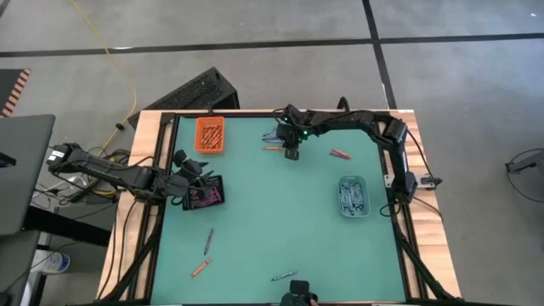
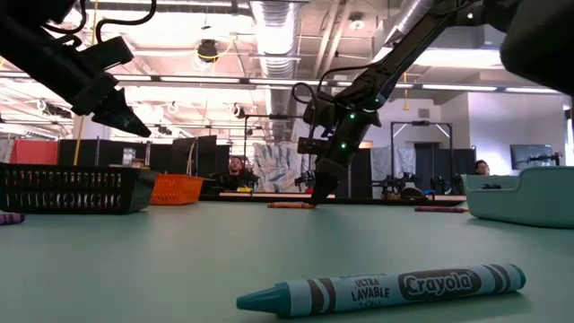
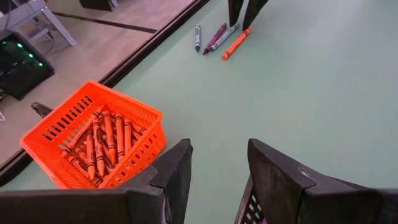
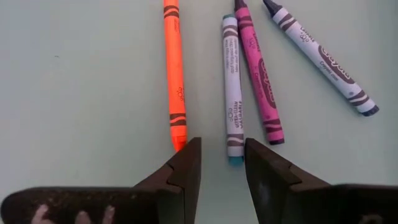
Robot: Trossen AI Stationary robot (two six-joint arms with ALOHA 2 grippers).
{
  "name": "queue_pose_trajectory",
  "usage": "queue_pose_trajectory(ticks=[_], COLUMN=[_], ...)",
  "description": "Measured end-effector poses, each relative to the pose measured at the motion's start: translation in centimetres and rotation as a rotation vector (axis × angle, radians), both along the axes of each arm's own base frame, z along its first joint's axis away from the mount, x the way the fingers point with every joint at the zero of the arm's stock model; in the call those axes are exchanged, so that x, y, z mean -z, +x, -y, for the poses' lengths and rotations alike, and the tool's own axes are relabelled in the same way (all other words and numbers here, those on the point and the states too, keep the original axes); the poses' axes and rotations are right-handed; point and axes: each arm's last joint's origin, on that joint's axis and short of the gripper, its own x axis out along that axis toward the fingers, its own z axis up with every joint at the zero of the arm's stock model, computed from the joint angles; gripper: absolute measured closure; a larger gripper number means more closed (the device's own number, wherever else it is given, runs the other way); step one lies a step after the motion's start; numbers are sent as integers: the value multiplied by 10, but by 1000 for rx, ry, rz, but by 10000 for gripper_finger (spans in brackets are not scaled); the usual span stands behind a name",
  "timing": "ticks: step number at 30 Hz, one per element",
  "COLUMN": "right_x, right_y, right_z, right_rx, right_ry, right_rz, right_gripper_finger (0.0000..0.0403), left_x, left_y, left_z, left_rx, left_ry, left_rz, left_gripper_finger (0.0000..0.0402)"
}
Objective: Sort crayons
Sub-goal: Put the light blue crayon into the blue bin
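A green table (image 1: 280, 221) with a pale wooden border stands on a grey floor crossed by dark lines, and a yellow cable (image 1: 119, 59) trails across that floor toward the table's far left corner. On the table sit an orange tray (image 1: 210, 135) near the far edge, a black tray (image 1: 205, 194) at the left side and a teal tray (image 1: 351, 195) toward the right. In the low view, ceiling ducts (image 2: 278, 22) and lights run overhead.

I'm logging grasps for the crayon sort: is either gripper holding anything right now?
Nothing is held. The right gripper hangs open above four loose crayons; the left gripper is open and empty too.
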Motion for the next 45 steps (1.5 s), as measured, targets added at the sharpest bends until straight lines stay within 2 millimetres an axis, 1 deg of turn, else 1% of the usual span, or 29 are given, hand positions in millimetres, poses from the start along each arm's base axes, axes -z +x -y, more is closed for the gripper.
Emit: queue_pose_trajectory(ticks=[6, 26, 30, 33, 35, 39, 42, 45], right_x=[0, 2, -6, -19, -35, -68, -97, -123], right_y=[0, -4, -6, -9, -11, -25, -41, -59], right_z=[0, 1, -1, -4, -6, -15, -31, -54], right_rx=[-19, -1, -10, -13, -19, -36, -24, -23], right_ry=[-10, 19, 30, 22, 12, 48, 84, 131], right_rz=[-4, -23, -15, 2, 35, 40, 22, -24], right_gripper_finger=[281, 387, 399, 399, 399, 400, 400, 400], left_x=[0, 0, 0, 0, 0, 0, 0, 0], left_y=[0, 0, 0, 0, 0, 0, 0, 0], left_z=[0, 0, 0, 0, 0, 0, 0, 0], left_rx=[-4, -2, -2, -2, -1, -1, -1, -3], left_ry=[3, 1, 1, 1, 0, -1, -1, -4], left_rz=[1, 1, 1, 1, 1, 1, 1, 4], left_gripper_finger=[254, 254, 254, 254, 254, 254, 254, 254])
